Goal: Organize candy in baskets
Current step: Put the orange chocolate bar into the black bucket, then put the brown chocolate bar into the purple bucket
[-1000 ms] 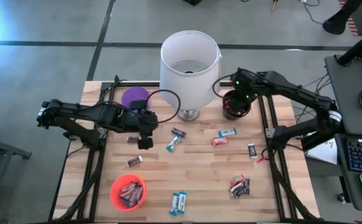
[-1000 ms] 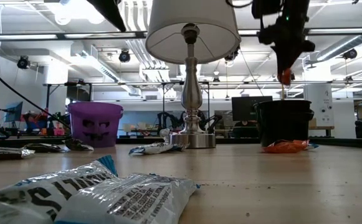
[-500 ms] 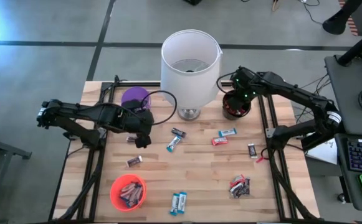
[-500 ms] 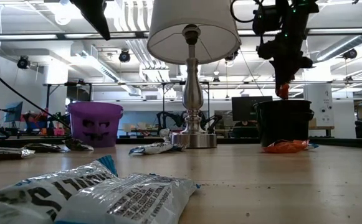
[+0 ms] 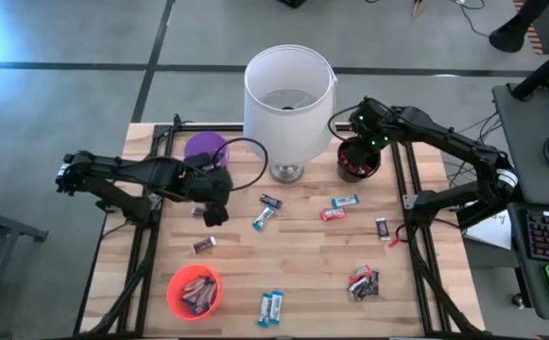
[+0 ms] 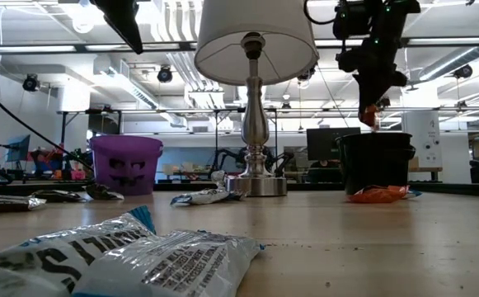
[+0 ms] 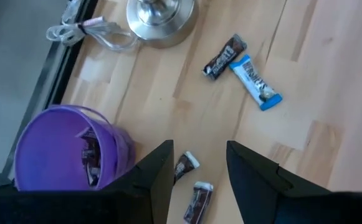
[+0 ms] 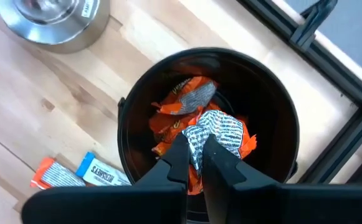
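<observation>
Wooden table (image 5: 293, 255) with a big white lamp (image 5: 288, 99) at the back centre, metal base (image 7: 160, 18) on the wood. Three buckets: purple bucket (image 5: 204, 148) back left beside the lamp, black bucket (image 8: 209, 118) back right, orange bucket (image 5: 195, 290) front left, all with candy inside.

Left arm reaches in from the left; left gripper (image 7: 198, 163) hangs over the table just in front of the purple bucket, fingers partly apart, holding nothing. Two dark bars (image 7: 192, 186) lie on the wood right under it.

Right gripper (image 8: 196, 152) is above the black bucket, fingers pinched tight on an orange-and-silver wrapper (image 8: 221, 134), right over the orange wrappers piled in that bucket.

Loose candy on the table: blue bar (image 7: 256, 83) touching a dark bar (image 7: 224, 56) near the lamp base, red bar (image 5: 333, 214) and blue one (image 5: 346, 201) mid-right, dark bar (image 5: 383, 228) near the right edge, small pile (image 5: 362, 281) front right, two blue bars (image 5: 270, 307) at the front edge.
</observation>
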